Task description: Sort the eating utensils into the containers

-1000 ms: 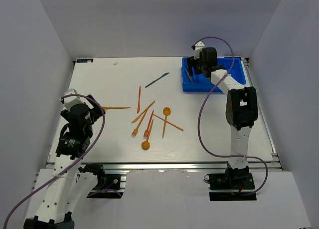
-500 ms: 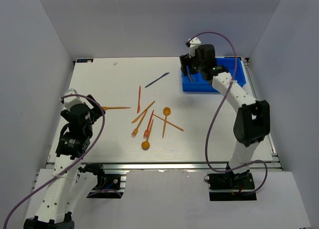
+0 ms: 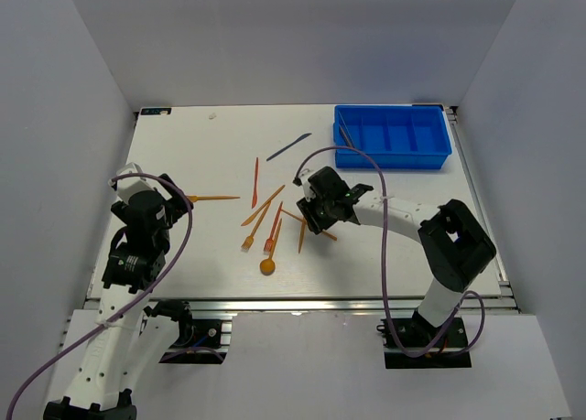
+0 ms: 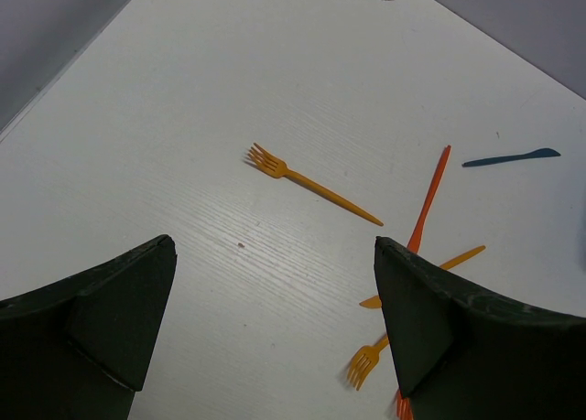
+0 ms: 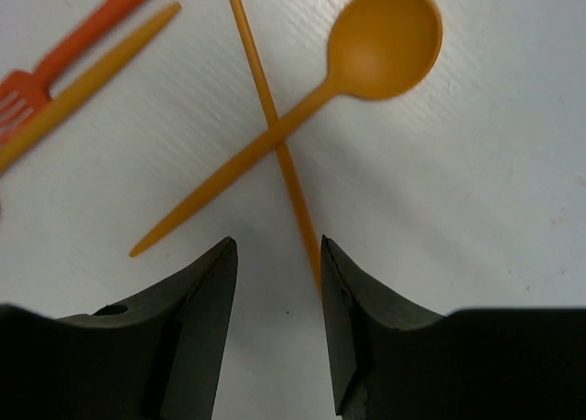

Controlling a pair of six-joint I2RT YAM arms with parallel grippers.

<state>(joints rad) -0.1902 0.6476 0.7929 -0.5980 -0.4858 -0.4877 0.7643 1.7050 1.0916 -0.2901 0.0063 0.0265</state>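
Over the crossed orange spoon (image 5: 380,40) and slim handle (image 5: 261,86), right gripper (image 5: 275,255) hung parted, empty, apparently poised to pick; left gripper (image 4: 275,246) parted, idle.

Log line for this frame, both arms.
right fingers: open, above crossed spoon and thin orange utensil | left fingers: open, empty, by orange fork | blue tray: far right corner

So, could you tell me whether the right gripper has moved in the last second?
Yes. The right gripper has left the blue tray and come nearer and leftward, over the orange spoon.
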